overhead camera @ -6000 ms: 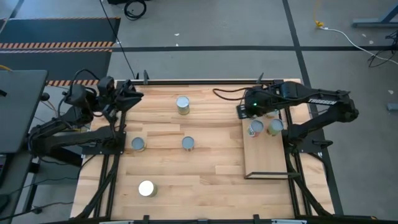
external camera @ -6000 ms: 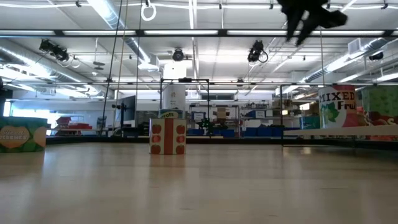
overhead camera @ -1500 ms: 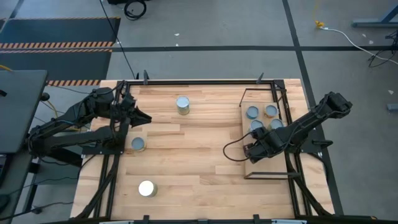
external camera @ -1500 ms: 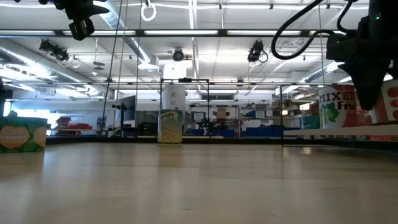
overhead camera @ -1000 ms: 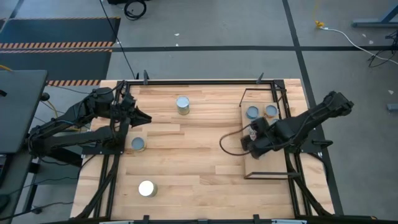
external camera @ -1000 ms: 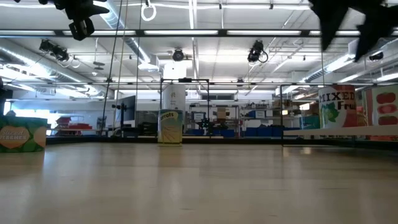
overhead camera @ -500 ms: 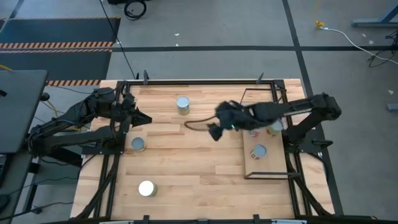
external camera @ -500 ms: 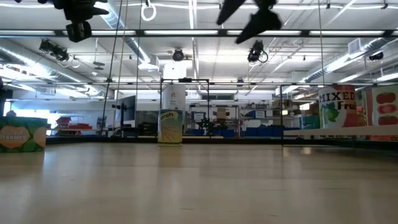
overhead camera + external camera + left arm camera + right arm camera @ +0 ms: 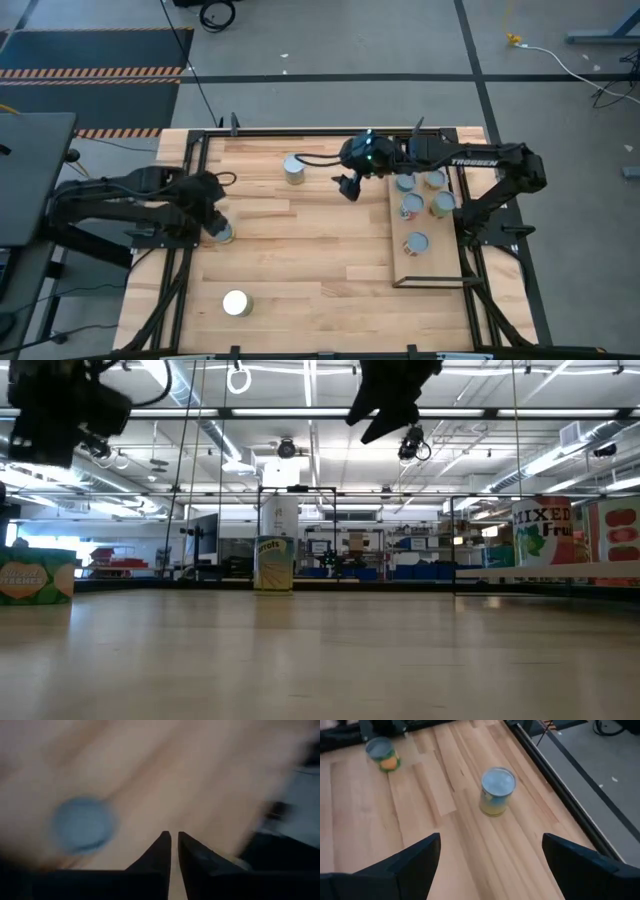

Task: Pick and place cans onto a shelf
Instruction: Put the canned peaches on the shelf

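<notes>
Five cans (image 9: 417, 206) stand on the shelf (image 9: 441, 269); three remain. The right gripper (image 9: 487, 851), spread wide and empty, faces a can (image 9: 497, 791) ahead. The left gripper (image 9: 171, 838), pinched closed, has a can (image 9: 82, 823) beside it.

We see lots of bare table (image 9: 320, 250) in the middle. One can (image 9: 294, 169) stands near the back, with the right gripper (image 9: 347, 187) just beside it. The shelf (image 9: 440, 262) front holds a can.

Left end effector (image 9: 213, 222) moved down beside can (image 9: 222, 233).
</notes>
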